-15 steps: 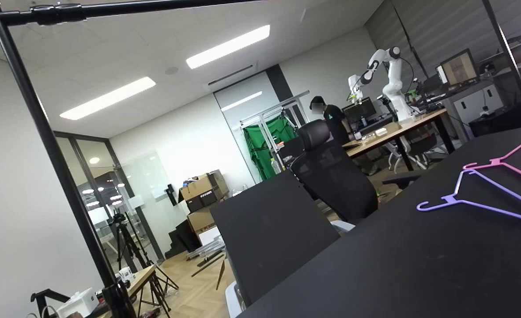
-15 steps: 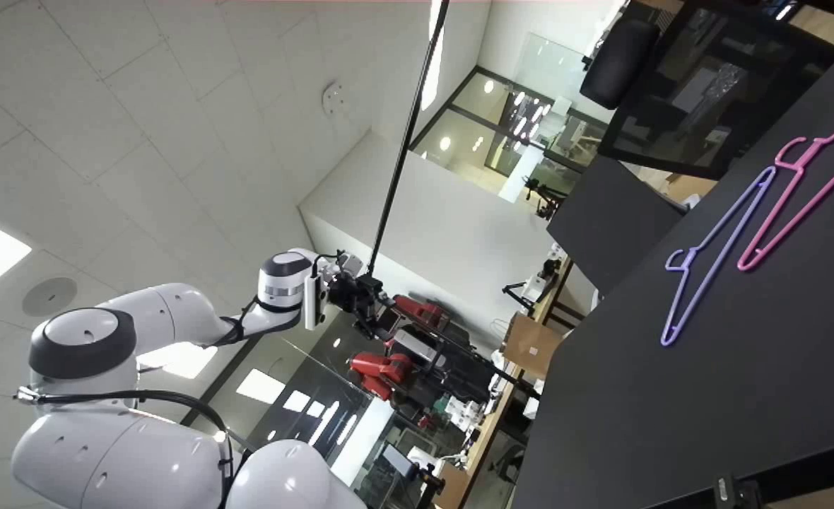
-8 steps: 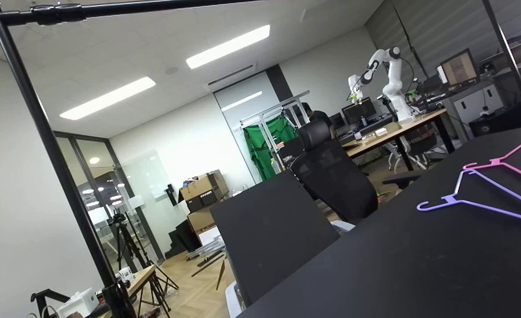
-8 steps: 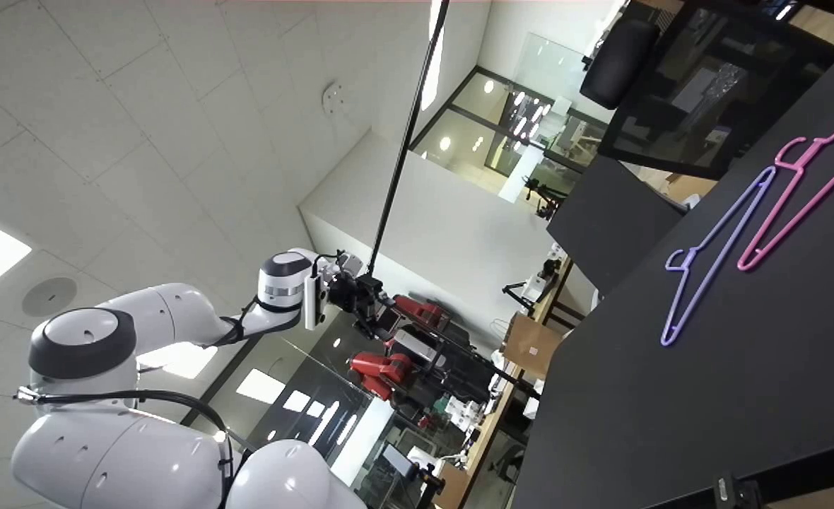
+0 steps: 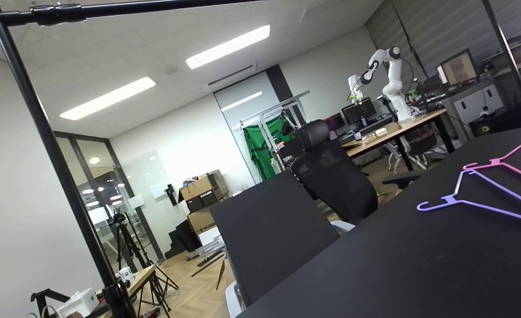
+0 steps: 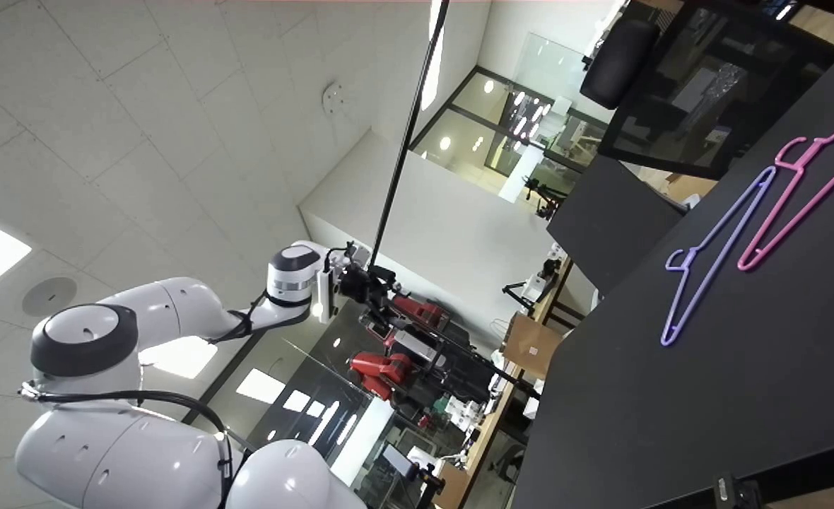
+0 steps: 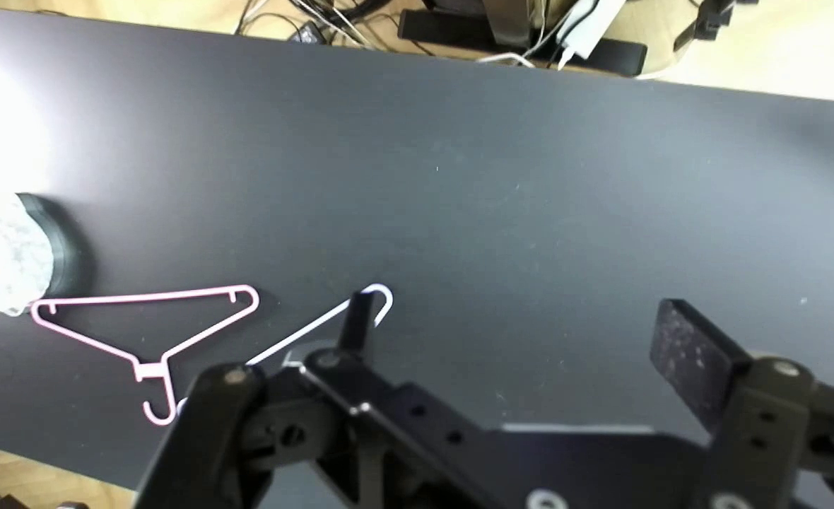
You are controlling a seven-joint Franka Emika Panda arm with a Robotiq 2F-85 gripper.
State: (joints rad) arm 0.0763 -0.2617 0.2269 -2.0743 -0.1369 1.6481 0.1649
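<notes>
Black table (image 7: 495,177) below; empty hand (image 7: 517,318) spread wide, clear of purple hanger (image 6: 720,260).

From here I see a pink hanger (image 7: 151,370) and a purple hanger (image 5: 450,200), both slim, lying flat side by side on the black tabletop (image 7: 516,233). The pink hanger shows whole in my wrist view, nearer the tabletop's lower edge there than its upper one, its open hook pointing at that lower edge. The purple hanger lies at an angle to it, partly hidden in the wrist view. In both exterior views its shoulder end sits right by the pink hook; I can't tell whether they touch.
</notes>
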